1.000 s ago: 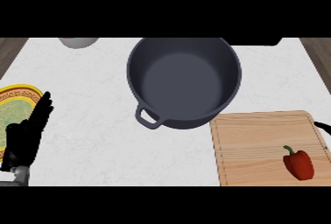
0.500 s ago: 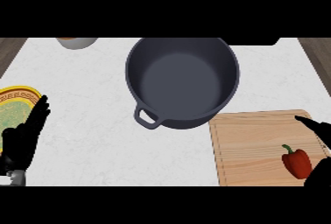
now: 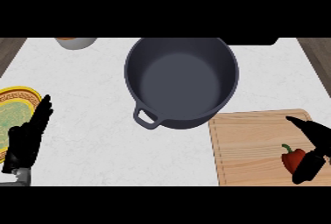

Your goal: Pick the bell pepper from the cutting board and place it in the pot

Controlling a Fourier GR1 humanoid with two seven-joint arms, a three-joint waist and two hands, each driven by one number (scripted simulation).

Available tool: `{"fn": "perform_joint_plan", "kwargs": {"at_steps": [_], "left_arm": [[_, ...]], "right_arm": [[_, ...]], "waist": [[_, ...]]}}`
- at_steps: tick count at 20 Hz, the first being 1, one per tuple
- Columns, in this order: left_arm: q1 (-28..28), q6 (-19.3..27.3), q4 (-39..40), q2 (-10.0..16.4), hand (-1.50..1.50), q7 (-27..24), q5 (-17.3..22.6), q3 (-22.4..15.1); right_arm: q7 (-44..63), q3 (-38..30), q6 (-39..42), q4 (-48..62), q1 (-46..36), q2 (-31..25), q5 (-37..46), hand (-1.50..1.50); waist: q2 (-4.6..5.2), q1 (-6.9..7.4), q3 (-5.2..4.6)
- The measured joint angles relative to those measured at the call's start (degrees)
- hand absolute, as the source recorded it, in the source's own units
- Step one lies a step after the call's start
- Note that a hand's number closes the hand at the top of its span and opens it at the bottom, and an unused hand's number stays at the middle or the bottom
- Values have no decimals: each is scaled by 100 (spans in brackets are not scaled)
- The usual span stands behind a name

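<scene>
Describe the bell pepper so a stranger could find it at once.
Start at the big dark pot in the middle of the counter; the wooden cutting board lies at its lower right. Near the board's right edge sits the bell pepper, the only red thing there, beside the black right robot hand.

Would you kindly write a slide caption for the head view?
Right hand open by the pepper on the board, pot nearby, left hand resting at the left.
</scene>
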Motion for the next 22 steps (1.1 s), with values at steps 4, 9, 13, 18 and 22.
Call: {"fn": "perform_joint_plan", "kwargs": {"at_steps": [4,9,13,18,22], "left_arm": [[121,-137,-160,-58,0,18,-69,152],[167,-325,-264,-150,0,91,-165,348],[216,-451,-417,-189,0,173,-220,486],[181,-424,-464,-393,0,283,-412,445],[188,-503,-464,-454,0,252,-501,541]], "right_arm": [[-184,-70,-20,122,137,233,413,-150],[-516,-285,81,470,85,449,826,-150],[-676,-339,119,697,58,672,1082,150],[-1216,-367,218,713,80,587,1375,150],[-1608,-411,35,888,101,690,1724,150]], "waist": [[-3,-4,0],[-3,-5,0],[-3,-4,0],[-14,-9,-16],[-24,-7,-34]]}}
